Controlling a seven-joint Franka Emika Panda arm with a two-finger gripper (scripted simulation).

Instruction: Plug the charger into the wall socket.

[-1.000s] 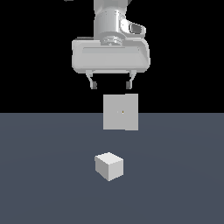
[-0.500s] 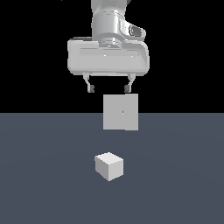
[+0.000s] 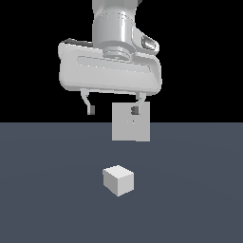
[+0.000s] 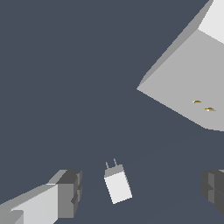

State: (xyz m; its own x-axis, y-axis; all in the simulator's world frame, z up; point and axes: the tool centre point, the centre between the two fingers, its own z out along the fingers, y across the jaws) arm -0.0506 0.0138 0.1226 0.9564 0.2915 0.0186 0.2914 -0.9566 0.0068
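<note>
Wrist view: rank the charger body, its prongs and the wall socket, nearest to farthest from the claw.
1. Charger body: on the floor, in line with the gap of the open claw.
2. Prongs: on the charger's end that faces the socket, only slightly farther.
3. Wall socket: upright plate beyond the prongs, clearly farthest.

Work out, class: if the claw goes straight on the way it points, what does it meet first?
Probably the charger: the wrist view shows it between the open claw's fingers, ahead of them. Depth is unclear, so it may be slightly off-line; otherwise the floor.
</note>
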